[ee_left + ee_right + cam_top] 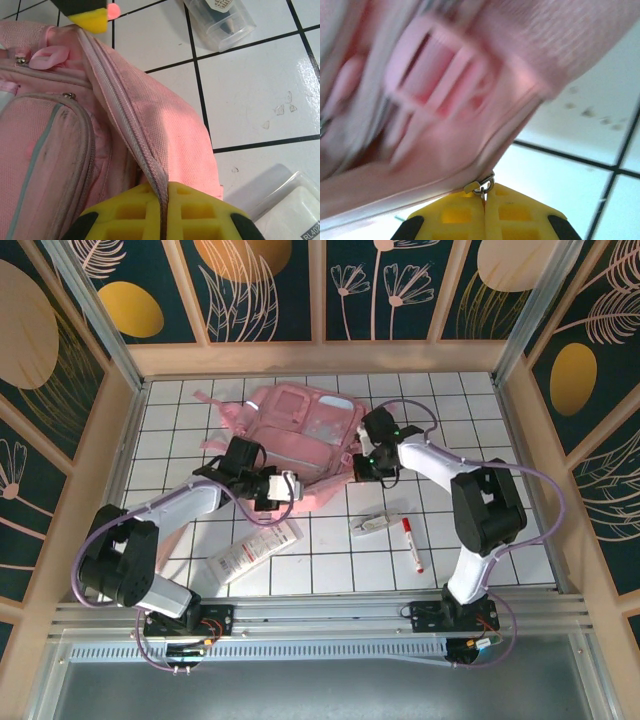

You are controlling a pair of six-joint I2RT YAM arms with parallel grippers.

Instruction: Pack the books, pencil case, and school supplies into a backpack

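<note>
The pink backpack (300, 435) lies flat at the back of the tiled table. My left gripper (287, 487) is at its near edge, yellow pads shut on the backpack's zip seam (127, 115). My right gripper (362, 458) is at the bag's right side, shut on a small metal zip pull (484, 186), with pink fabric (470, 100) blurred above it. A white marker with a red cap (411, 545) lies to the right on the tiles. Beside it sits a small clear case (378, 521) with dark contents (220, 17); whether it is the pencil case I cannot tell. The books are out of view.
A long white flat pack with red print (255, 552) lies near the front, just below my left gripper, and its corner (292, 210) shows in the left wrist view. Wooden walls (125, 430) enclose the table on three sides. Both arms reach in from the near rail.
</note>
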